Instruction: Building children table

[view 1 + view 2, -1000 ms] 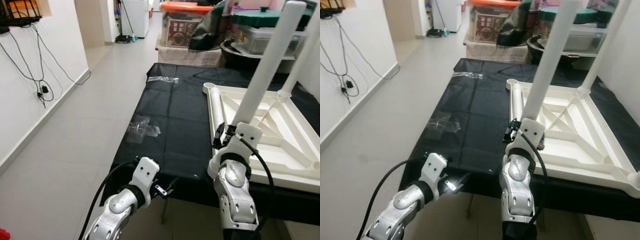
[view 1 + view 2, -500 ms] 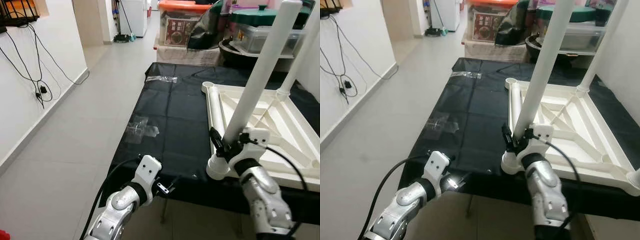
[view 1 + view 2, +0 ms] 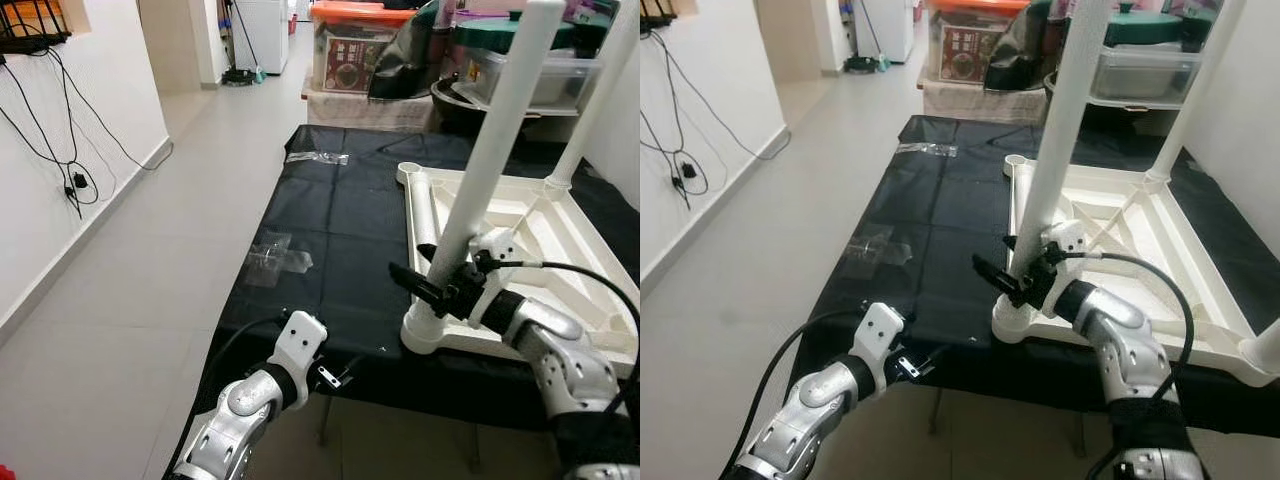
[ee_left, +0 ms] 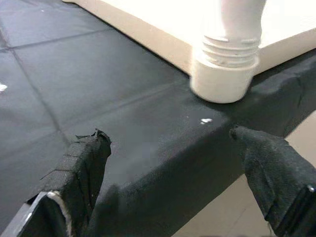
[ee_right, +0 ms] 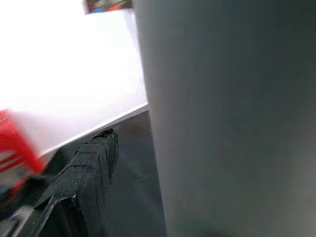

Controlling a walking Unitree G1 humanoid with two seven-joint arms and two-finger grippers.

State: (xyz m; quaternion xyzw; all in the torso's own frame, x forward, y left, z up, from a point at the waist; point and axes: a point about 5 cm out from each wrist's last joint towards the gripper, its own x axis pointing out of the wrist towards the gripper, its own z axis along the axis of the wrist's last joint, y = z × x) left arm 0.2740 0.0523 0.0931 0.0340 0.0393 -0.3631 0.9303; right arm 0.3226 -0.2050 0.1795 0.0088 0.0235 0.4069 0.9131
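Note:
A white tabletop (image 3: 560, 250) lies upside down on a black-covered bench (image 3: 340, 230). A white leg (image 3: 490, 150) stands upright in its near left corner socket (image 4: 224, 74). My right gripper (image 3: 430, 272) reaches in from the right, just above that socket. It is open around the leg, one black finger on each side. In the right wrist view the leg (image 5: 232, 118) looms close beside one finger (image 5: 89, 182). A second leg (image 3: 592, 105) stands at the far corner. A loose leg (image 3: 421, 208) lies along the tabletop's left rim. My left gripper (image 3: 335, 376) hangs open at the bench's front edge.
Clear plastic wrappers (image 3: 277, 262) lie on the black cloth, with another (image 3: 318, 157) farther back. Storage boxes (image 3: 360, 50) and tubs are stacked behind the bench. A white wall with hanging cables (image 3: 70, 180) bounds the left, with bare tiled floor (image 3: 150, 300) between it and the bench.
My right arm has swung from in front of the upright leg round to its right side, the gripper staying at the leg's base. The left arm has barely moved.

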